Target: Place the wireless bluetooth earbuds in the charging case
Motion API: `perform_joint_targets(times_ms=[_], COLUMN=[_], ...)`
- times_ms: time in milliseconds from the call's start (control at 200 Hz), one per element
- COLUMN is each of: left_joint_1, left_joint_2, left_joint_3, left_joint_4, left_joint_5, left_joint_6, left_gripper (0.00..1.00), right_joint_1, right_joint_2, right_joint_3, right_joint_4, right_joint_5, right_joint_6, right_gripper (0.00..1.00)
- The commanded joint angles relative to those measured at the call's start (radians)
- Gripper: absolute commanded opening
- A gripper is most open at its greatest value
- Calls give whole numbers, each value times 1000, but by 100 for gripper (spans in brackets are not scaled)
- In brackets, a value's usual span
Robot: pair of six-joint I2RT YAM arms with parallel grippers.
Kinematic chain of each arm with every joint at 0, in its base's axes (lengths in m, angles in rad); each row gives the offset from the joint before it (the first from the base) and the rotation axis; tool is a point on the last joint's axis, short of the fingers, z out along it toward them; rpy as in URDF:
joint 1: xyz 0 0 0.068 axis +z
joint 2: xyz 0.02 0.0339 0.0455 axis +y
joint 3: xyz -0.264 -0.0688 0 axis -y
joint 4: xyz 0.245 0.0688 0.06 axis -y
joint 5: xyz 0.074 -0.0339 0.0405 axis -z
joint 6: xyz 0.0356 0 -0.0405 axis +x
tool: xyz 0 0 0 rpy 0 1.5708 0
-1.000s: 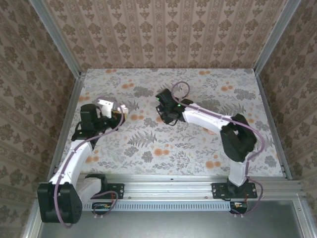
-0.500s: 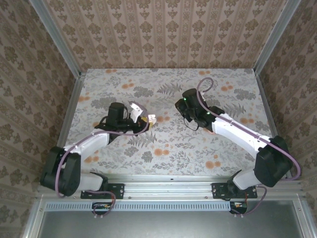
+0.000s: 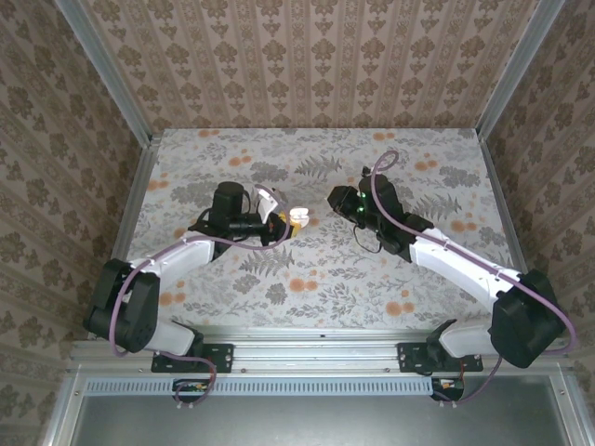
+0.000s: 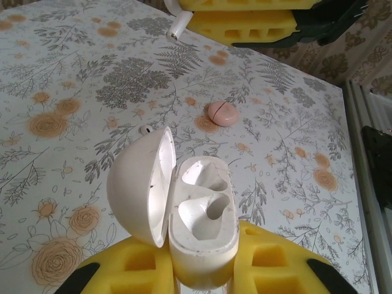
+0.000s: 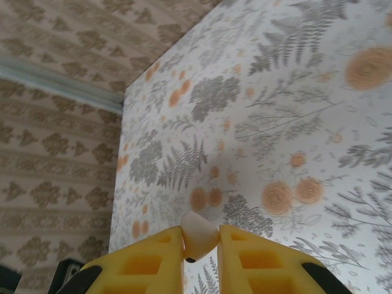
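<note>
The white charging case (image 4: 205, 226) stands open between the yellow fingers of my left gripper (image 4: 205, 272), which is shut on its base. Its lid (image 4: 138, 184) hangs to the left and both wells are empty. From above, the case (image 3: 299, 217) is at mid-table in my left gripper (image 3: 282, 222). My right gripper (image 5: 201, 245) is shut on one white earbud (image 5: 199, 236). In the left wrist view that earbud's stem (image 4: 177, 26) pokes out of the right gripper's fingers (image 4: 245, 21), beyond the case. Another earbud (image 4: 146, 130) lies on the table just past the lid. The right gripper (image 3: 337, 198) hovers just right of the case.
A pink round disc (image 4: 222, 113) lies on the floral tabletop (image 4: 73, 79) under the right arm. Patterned walls close in the back and sides, and a metal rail (image 3: 325, 348) runs along the near edge.
The left gripper has carried the case rightward toward the table's middle. The right gripper swung right and turned toward the case, the earbud in its fingers.
</note>
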Motion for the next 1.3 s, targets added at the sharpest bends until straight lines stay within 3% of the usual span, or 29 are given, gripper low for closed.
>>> perform_joint_targets(times_ms=[0,515,785,1035,1299], left_joint_1=[-3,-4,-4,-4,-4], left_joint_2=[7,4,1,-4,9], left_joint_3=[27,54,72,75,81], left_joint_4=[16,-34,-77,-76,-99], left_joint_5=[54,70,95,110,101], left_joint_6=[35,76,109,110,131], left_gripper=[6,6,6,6,6], right_joint_1=[-5,-5,7,8,10], right_joint_2=[-25,-37,-41,-24,-53], right_joint_3=[-18,-25,-21,-4,19], right_joint_4=[133,127,87,103,11], right_joint_5=[-120,-358,-378,-408,-465], right_joint_6=[-137,-475,-703,-750,-811], right_gripper=[20,23,24,21,20])
